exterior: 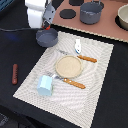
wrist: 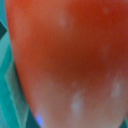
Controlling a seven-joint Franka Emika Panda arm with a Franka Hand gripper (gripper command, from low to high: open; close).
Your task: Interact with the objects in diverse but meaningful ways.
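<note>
At the upper left of the exterior view the arm hangs over the grey long-handled saucepan (exterior: 47, 37), which sits on the dark tabletop (exterior: 15, 47) just off the top left corner of the pale placemat (exterior: 100, 85). The tool (exterior: 46, 23) is right above the pan's bowl, and a spot of red shows at its tip. The wrist view is filled edge to edge with something smooth and red, which I take to be the red tomato (wrist: 70, 60), pressed close to the lens. So my guess is the tomato is in the tool's grip and being carried to the pan, or lifted from it; I cannot tell which. The fingers themselves are just visible in the exterior view, and they stand part open.

As for the rest, the free-form task looks early or midway. The brown sausage (exterior: 14, 73) lies alone at the left edge of the frame, off the mat. The light-blue cup (exterior: 44, 84) rests on the mat's lower left, the small white shaker (exterior: 78, 46) near its upper edge, and a round tan plate (exterior: 67, 65) sits in the middle between two orange-handled utensils. The grey pot (exterior: 91, 12) stands on the brown board at the top. All of these seem open to further handling.
</note>
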